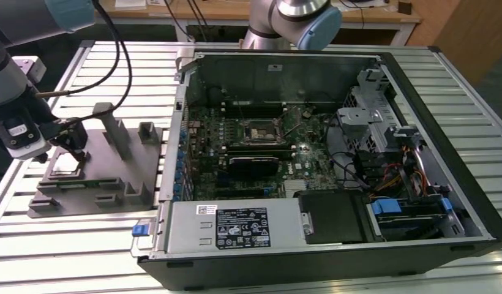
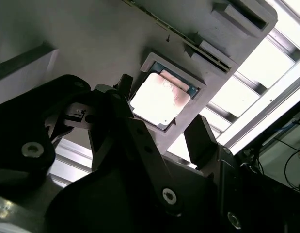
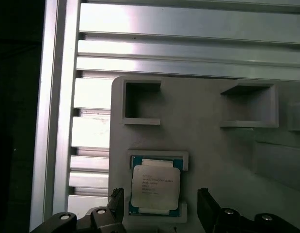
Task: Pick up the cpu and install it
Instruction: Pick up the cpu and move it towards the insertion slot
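End effector (image 3: pixel 160 198) open, jaws either side of cpu (image 3: pixel 155 186) in grey fixture (image 3: pixel 213 145) pocket. Likely light, stiff, fragile; grip opposite edges only.

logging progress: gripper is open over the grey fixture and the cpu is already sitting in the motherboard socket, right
Not quite. The cpu lies in a pocket of the grey fixture, not in the motherboard socket, as the first wrist view shows. The gripper is indeed open over that fixture.
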